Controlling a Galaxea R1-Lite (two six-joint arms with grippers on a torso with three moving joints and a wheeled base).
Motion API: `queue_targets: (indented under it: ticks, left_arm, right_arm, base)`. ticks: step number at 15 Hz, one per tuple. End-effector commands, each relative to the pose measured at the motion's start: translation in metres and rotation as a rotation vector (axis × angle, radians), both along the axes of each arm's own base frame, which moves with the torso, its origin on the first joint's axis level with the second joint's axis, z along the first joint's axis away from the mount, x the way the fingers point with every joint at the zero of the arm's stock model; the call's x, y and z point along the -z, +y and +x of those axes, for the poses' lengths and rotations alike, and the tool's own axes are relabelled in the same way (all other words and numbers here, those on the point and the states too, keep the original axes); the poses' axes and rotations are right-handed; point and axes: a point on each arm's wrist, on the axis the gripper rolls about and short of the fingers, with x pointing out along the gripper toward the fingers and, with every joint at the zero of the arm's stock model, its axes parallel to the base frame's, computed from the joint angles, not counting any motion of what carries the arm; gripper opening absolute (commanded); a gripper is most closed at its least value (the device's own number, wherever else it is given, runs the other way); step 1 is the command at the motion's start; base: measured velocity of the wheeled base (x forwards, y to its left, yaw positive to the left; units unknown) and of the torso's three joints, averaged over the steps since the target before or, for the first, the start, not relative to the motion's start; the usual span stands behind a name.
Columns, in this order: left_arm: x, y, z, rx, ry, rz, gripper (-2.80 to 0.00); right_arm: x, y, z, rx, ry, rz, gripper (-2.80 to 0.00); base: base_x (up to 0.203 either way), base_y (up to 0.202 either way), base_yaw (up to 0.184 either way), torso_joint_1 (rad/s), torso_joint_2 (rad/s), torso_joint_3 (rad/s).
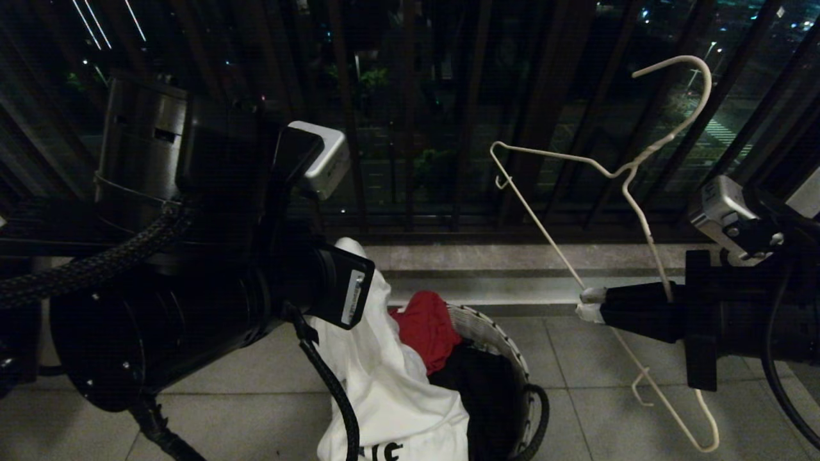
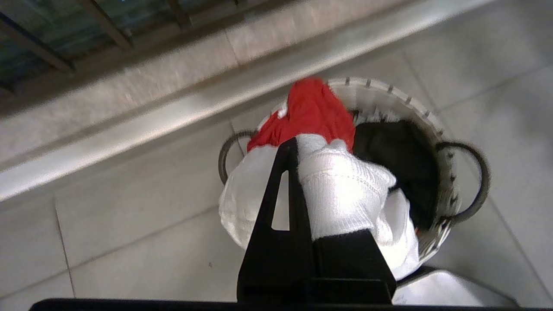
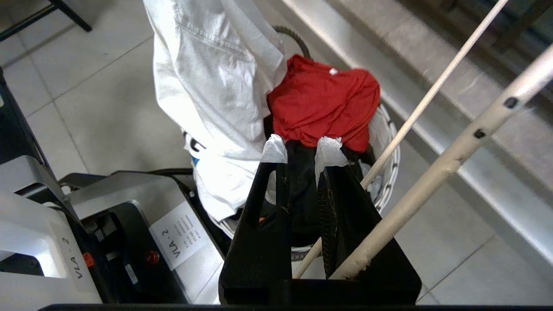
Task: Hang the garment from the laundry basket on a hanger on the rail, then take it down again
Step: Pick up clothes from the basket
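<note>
The white garment (image 1: 384,384) hangs by its ribbed collar (image 2: 341,194) from my left gripper (image 2: 298,144), which is shut on it above the laundry basket (image 1: 493,326). Its lower part still rests in the basket and drapes over the near rim. In the right wrist view the garment (image 3: 207,73) hangs beside the basket (image 3: 389,142). My right gripper (image 1: 588,304) is to the right of the basket, shut on the thin white wire hanger (image 1: 551,237), whose hook points up. The hanger's wire (image 3: 432,90) runs through that gripper (image 3: 301,149). The rail is out of view.
A red cloth (image 1: 426,326) and a black garment (image 1: 480,384) lie in the basket. The dark balcony railing (image 1: 410,128) and a stone kerb (image 1: 512,262) stand just behind it. My own base with a paper label (image 3: 177,235) is close to the basket. The floor is tiled.
</note>
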Motion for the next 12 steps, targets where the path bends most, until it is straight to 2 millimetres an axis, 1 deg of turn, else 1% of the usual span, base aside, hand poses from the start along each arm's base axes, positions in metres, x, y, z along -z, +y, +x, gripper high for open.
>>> queue_targets:
  ticks: [1,7,12]
  left_arm:
    - [0.001,0.0,0.003,-0.01,0.001,0.003,-2.8]
    - [0.008,0.002,0.022,-0.054,0.009,0.002,-2.8]
    - [0.009,0.002,0.024,-0.055,0.014,0.005,-2.8]
  right_arm:
    - [0.0,0.0,0.0,-0.004,-0.004,0.0,-2.8]
    - [0.0,0.0,0.0,-0.004,-0.003,-0.001,-2.8]
    - [0.001,0.0,0.001,-0.004,0.0,-0.002,-2.8]
  base:
    - [0.0,0.0,0.0,0.001,0.0,0.207]
    - [0.0,0.0,0.0,-0.002,0.0,0.202]
    - [0.0,0.0,0.0,0.004,0.0,0.206]
